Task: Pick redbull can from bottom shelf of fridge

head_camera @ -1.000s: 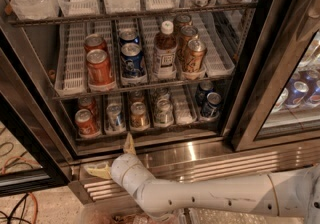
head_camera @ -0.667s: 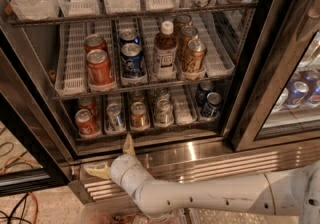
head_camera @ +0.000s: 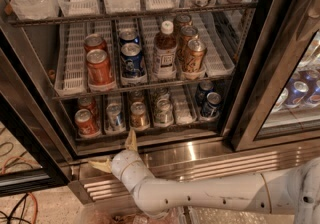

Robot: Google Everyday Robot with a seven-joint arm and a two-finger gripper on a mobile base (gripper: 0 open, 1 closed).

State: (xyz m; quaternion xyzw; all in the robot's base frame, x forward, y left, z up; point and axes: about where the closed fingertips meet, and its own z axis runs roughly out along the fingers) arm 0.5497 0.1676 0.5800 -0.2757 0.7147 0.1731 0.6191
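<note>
The fridge (head_camera: 250, 93) stands open in front of me. On its bottom shelf (head_camera: 182, 110) the slim silver-and-blue redbull can (head_camera: 115, 116) stands in the second lane from the left. It sits between a red-orange can (head_camera: 86, 122) and a gold-orange can (head_camera: 139, 114). My gripper (head_camera: 113, 149) is open and empty. It hangs in front of the ribbed steel base (head_camera: 200, 158), just below the shelf's front edge and below the redbull can. One finger points up and the other points left.
A silver can (head_camera: 162, 110) and dark blue cans (head_camera: 212, 104) stand further right on the bottom shelf. The rack above holds a bottle (head_camera: 164, 50), red cans (head_camera: 99, 67) and two blue cans (head_camera: 132, 59). The black door frame (head_camera: 30, 133) is at the left, and cables (head_camera: 20, 203) lie on the floor.
</note>
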